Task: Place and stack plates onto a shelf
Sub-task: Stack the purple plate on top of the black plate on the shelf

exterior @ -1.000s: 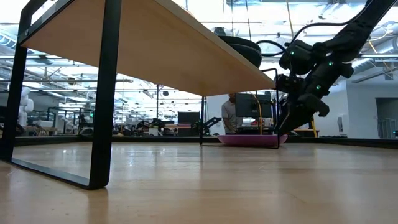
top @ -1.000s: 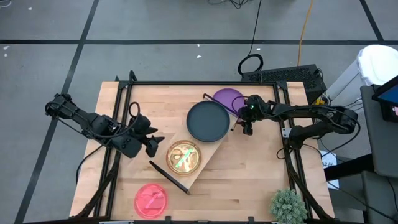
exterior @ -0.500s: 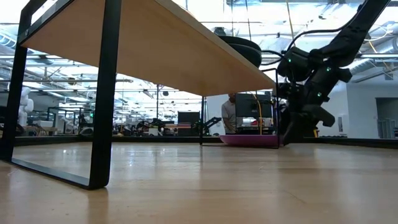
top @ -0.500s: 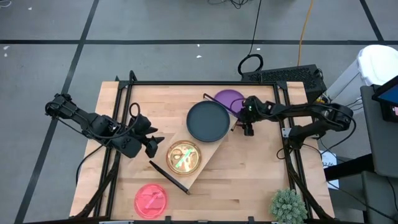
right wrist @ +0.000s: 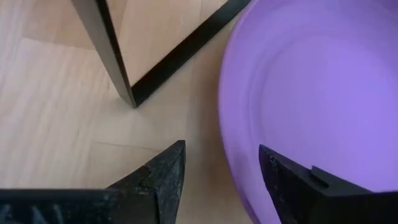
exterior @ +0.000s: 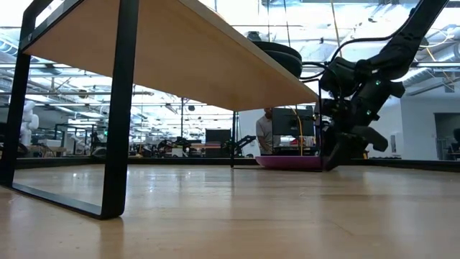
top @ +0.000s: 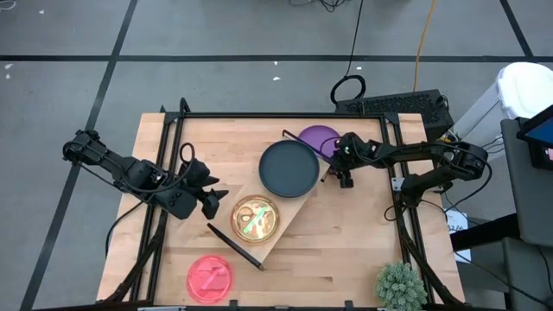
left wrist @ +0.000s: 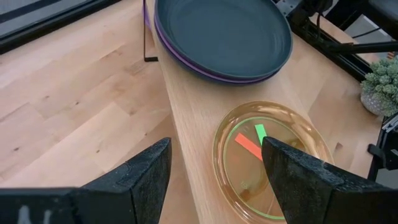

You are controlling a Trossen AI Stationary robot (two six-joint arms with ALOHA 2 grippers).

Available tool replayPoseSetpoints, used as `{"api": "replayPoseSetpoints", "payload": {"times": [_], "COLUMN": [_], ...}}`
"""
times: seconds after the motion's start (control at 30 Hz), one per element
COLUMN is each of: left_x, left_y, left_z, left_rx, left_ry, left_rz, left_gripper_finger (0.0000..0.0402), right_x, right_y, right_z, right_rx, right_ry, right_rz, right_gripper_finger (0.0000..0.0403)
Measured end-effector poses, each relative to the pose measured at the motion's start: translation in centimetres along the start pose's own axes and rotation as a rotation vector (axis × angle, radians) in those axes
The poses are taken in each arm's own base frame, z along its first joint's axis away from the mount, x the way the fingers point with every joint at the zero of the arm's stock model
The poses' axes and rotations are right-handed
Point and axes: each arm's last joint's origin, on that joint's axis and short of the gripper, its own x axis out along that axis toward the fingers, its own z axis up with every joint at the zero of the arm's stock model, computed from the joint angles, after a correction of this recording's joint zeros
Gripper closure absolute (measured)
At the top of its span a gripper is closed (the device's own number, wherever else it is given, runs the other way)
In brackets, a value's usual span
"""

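Observation:
A purple plate (top: 316,137) lies flat on the table at the far side, beside the shelf's (top: 296,207) far end. My right gripper (top: 345,169) is open and low at the plate's right edge; the rim (right wrist: 229,155) runs between its fingers. On the shelf, a dark teal plate (top: 289,168) rests on another purple plate (left wrist: 186,59). A translucent amber plate (top: 255,218) lies beside them. A pink plate (top: 210,276) lies on the table near the front edge. My left gripper (top: 212,200) is open and empty, left of the shelf. My right gripper points down at the purple plate's right edge. One finger (right wrist: 155,180) is outside the rim over the table and the other (right wrist: 298,186) is over the plate's inside. I cannot tell whether either finger touches the plate.
The shelf lies slantwise across the table's middle, and its black frame leg (right wrist: 112,56) stands close to my right gripper. A spiky green plant (top: 399,285) stands at the near right corner. A person (exterior: 266,133) shows far behind the table.
My right gripper has gone down to the table at the purple plate's right edge and a little toward the plate. The plate has stayed where it was.

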Motion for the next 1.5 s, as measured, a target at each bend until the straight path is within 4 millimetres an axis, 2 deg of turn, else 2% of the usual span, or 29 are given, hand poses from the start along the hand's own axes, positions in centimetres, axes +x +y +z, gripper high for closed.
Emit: {"api": "replayPoseSetpoints", "payload": {"times": [0.13,0.4,0.57,0.7,0.9,1.2,1.5], "left_x": [0.0,0.0,0.0,0.0,0.0,0.3,0.5], "left_y": [0.0,0.0,0.0,0.0,0.0,0.3,0.4], "left_z": [0.0,0.0,0.0,0.0,0.0,0.4,0.6], "left_rx": [0.006,0.016,0.029,0.044,0.089,0.107,0.101], "left_ry": [0.0,0.0,0.0,-0.002,-0.006,-0.013,-0.016], "left_rz": [0.0,0.0,0.0,0.002,0.006,0.027,0.034], "left_gripper_finger": [0.0147,0.0147,0.0147,0.0147,0.0147,0.0147,0.0147], "right_x": [0.0,-0.2,-0.7,-2.1,-5.2,-11.8,-19.0], "right_y": [-0.1,-0.2,-0.5,-0.7,-0.3,0.6,0.7], "right_z": [-0.1,0.0,0.1,0.7,1.9,5.0,10.2], "right_rx": [-0.044,-0.049,-0.056,-0.02,0.065,0.212,0.294], "right_ry": [0.026,0.038,0.072,0.037,-0.044,-0.164,-0.238], "right_rz": [-0.034,-0.065,-0.153,-0.217,-0.331,-0.411,-0.503], "right_gripper_finger": [0.0258,0.0387,0.039,0.0398,0.04,0.0401,0.0402]}}
